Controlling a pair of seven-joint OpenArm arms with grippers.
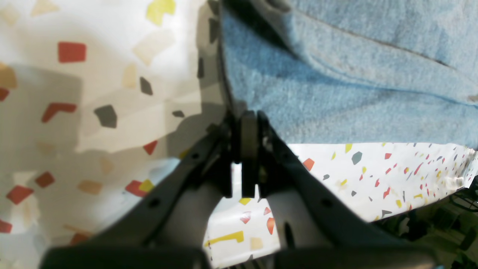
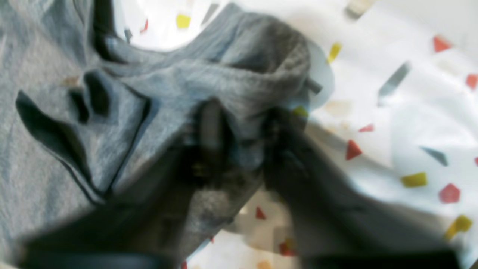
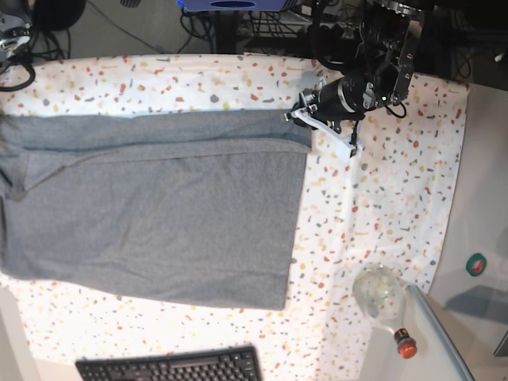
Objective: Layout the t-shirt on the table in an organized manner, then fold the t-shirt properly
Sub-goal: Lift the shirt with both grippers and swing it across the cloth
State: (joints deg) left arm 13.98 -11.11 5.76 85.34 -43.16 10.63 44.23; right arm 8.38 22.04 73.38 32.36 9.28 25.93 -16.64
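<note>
mostly laid out: t-shirt (image 3: 151, 214) lies flat on the table (image 3: 381, 198), one long edge folded over. left gripper (image 1: 248, 123) is pinched shut at that edge's corner, right gripper (image 2: 239, 127) closing on bunched fabric. remaining folds not done yet.

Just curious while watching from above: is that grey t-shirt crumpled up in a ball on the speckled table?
No, the heather-grey knit t-shirt lies spread wide and mostly flat across the white flecked table.

left tool (image 1: 248, 149) jaws shut; right tool (image 2: 239, 130) jaws closing, blurred
</note>
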